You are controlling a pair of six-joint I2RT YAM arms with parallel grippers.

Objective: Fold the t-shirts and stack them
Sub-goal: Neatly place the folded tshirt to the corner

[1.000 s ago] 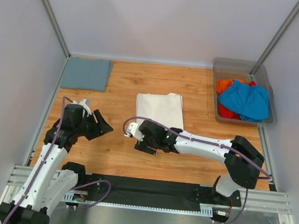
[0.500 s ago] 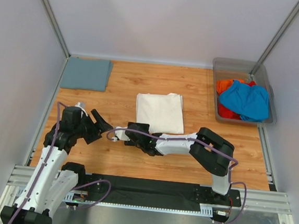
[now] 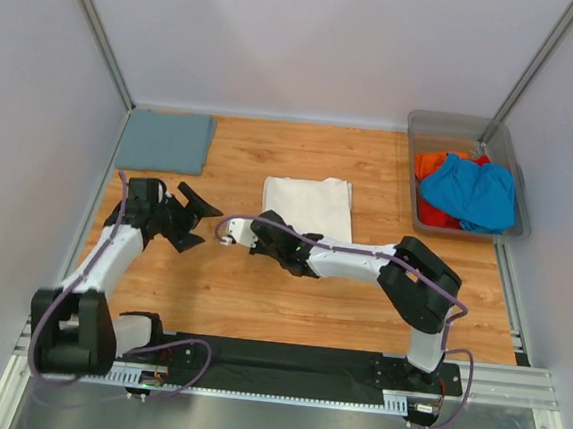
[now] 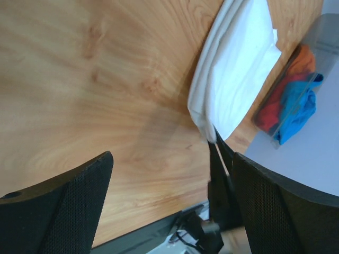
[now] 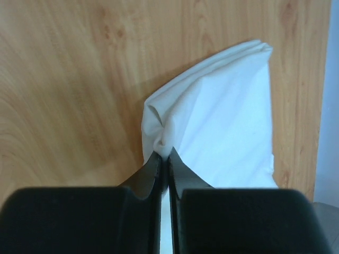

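Note:
A folded cream-white t-shirt [image 3: 309, 205] [image 5: 225, 121] [image 4: 238, 69] lies flat mid-table. My right gripper [image 3: 268, 231] [image 5: 165, 154] is shut on its near-left corner, and cloth bunches up at the fingertips. The left gripper [image 3: 197, 224] [image 4: 172, 196] hovers wide open and empty over bare wood, a short way left of that corner. A dull grey-blue t-shirt [image 3: 164, 141] lies folded at the far left. Crumpled bright blue [image 3: 472, 191] and orange-red [image 3: 430, 165] t-shirts lie in the bin.
The clear grey plastic bin [image 3: 445, 119] [image 4: 318, 32] stands at the far right by the wall. Grey walls close off the table at left, back and right. A black strip and a metal rail run along the near edge.
My right gripper has reached to the white shirt's near-left corner and closed on it. The left arm swung out over the table towards that corner, and its jaws opened wide.

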